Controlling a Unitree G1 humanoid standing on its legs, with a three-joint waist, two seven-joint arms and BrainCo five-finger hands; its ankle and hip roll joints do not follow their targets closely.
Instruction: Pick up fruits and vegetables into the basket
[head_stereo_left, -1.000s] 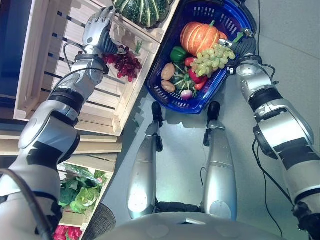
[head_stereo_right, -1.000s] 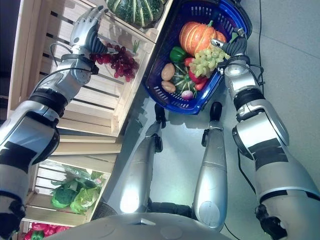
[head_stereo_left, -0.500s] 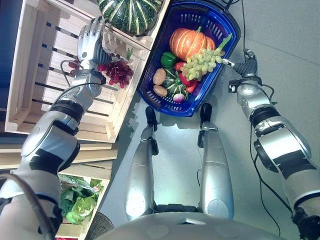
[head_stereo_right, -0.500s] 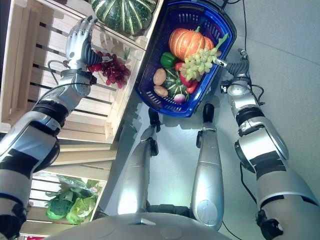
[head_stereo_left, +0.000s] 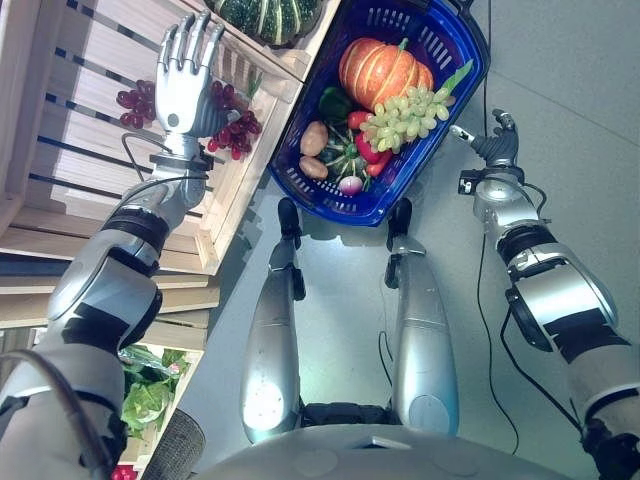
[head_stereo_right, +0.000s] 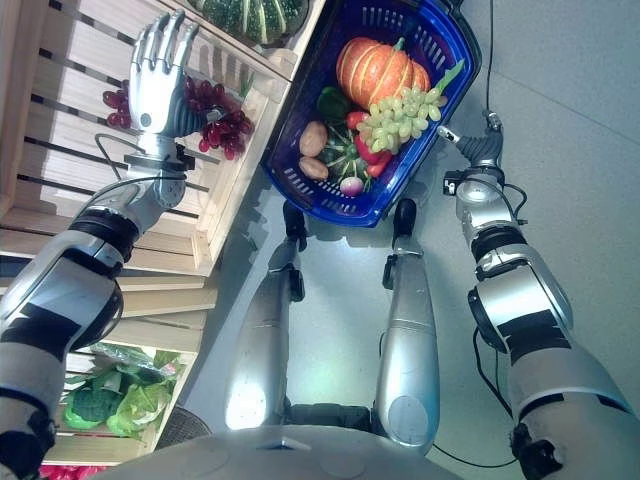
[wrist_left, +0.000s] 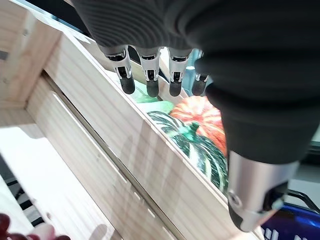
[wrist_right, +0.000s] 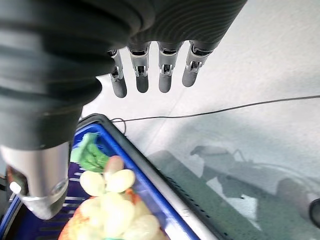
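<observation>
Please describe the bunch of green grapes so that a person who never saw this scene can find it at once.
Find the blue plastic basket on the grey floor. The pale green grape bunch lies on top of its pile, beside the orange pumpkin; nothing else there is a cluster of small round berries.

Bright even light, glare on floor (head_stereo_left: 345, 300), blurred close wrist covers.

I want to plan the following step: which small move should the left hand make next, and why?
Probably lower the open left hand onto the bunch of dark red grapes in the pale wooden crate and close on it. Its fingers are straight, holding nothing, and the grapes lie just beside it, outside the blue plastic basket.
</observation>
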